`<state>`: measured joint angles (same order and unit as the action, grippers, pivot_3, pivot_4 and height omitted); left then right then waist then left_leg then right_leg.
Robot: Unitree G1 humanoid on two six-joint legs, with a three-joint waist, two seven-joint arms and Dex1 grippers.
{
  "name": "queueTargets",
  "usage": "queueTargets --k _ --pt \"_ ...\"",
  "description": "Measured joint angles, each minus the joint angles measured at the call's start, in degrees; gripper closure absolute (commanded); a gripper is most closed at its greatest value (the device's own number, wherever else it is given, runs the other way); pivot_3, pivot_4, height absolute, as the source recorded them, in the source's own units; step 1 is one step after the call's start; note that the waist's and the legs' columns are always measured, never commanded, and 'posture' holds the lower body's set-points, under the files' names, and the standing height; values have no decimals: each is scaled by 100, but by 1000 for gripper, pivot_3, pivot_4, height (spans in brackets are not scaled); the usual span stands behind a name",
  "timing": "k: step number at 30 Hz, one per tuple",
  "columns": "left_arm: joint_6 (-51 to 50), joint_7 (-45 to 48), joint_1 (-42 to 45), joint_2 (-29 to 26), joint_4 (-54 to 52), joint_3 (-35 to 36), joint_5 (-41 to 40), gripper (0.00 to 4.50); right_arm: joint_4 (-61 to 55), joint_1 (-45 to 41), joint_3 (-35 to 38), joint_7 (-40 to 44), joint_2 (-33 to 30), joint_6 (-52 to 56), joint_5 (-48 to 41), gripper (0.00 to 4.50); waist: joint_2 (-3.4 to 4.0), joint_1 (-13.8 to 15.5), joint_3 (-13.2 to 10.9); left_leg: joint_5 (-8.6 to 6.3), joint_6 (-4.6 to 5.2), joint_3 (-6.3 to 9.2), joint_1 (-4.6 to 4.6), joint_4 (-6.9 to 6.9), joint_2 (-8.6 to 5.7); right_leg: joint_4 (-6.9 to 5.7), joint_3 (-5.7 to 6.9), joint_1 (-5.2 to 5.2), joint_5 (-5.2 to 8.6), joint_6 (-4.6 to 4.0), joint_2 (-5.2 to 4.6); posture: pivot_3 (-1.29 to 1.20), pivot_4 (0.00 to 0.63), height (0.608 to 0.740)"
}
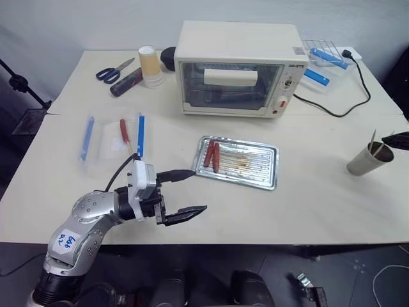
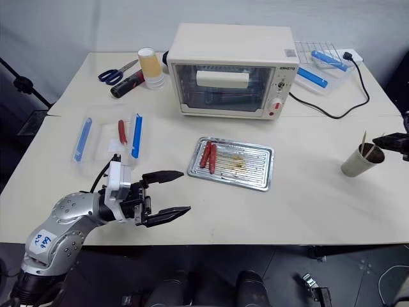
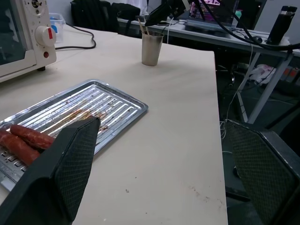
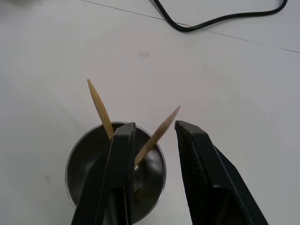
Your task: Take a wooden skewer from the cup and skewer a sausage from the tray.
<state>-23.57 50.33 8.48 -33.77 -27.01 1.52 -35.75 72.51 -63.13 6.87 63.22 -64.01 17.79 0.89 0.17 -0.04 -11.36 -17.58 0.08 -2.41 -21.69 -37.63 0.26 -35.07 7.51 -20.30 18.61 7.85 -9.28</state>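
Note:
The grey metal cup (image 1: 365, 160) stands near the table's right edge with two wooden skewers (image 4: 99, 105) sticking out. My right gripper (image 4: 153, 124) hovers over the cup's mouth, jaws narrowed but still apart. One skewer (image 4: 159, 133) rises between them, leaning against one finger (image 4: 123, 159). The silver tray (image 1: 262, 182) lies mid-table with two red sausages (image 1: 212, 155) at its left end. Left of the tray, near the front edge, my left gripper (image 1: 200, 190) is wide open and holds nothing.
A cream toaster oven (image 1: 233, 67) stands behind the tray, its black cable (image 1: 332, 109) trailing right. A clear container with blue items (image 1: 323, 61) is at the back right. Paper cups (image 1: 150, 67), scissors (image 1: 114, 70) and a clear container with blue clasps holding a skewered red sausage (image 1: 115, 137) are on the left.

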Motion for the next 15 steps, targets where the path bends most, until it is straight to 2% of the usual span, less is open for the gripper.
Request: queueTargets --k 5,8,10,15 --pt "0 -20 3 1 -1 -12 0 0 24 69 37 -243 158 -26 -19 3138 0 3 0 0 0 1 -1 0 -1 -1 0 0 0 0 0 0 150 740" --pt "0 -30 3 0 -3 -12 0 0 61 78 45 -358 161 -30 -26 3742 0 -1 0 0 0 1 0 0 0 -1 1 0 0 0 0 0 150 740" --pt "0 -44 2 0 -15 -12 0 0 90 77 65 -375 160 -32 -44 4373 0 -3 0 0 0 0 0 -1 0 -1 0 0 0 0 0 0 150 740" --pt "0 -79 -1 0 -137 -11 -1 0 97 77 121 -317 160 -2 -82 4445 0 -1 0 0 0 1 -1 -2 0 -1 -1 0 0 0 -1 0 150 740"
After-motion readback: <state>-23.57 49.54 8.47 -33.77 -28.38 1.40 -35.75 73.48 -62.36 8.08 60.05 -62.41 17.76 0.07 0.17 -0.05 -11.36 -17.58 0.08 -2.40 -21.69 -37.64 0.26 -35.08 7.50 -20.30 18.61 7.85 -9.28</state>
